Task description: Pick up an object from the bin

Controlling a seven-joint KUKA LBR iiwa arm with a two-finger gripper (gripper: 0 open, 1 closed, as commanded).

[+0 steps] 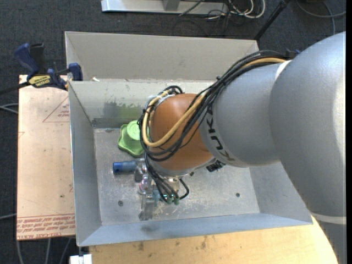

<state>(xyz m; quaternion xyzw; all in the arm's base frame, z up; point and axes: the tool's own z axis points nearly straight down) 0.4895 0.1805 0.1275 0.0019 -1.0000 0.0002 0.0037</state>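
Gripper point(146, 205): low by the front wall of the bin point(82, 164); you cannot tell if it is wide or narrow.
Blue tube-shaped thing point(123, 167): just beside your gripper, toward the view's left, lying crosswise.

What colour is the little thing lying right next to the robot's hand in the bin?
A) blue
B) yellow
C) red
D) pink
A: a small blue thing lies just left of the hand, below a bigger green thing.
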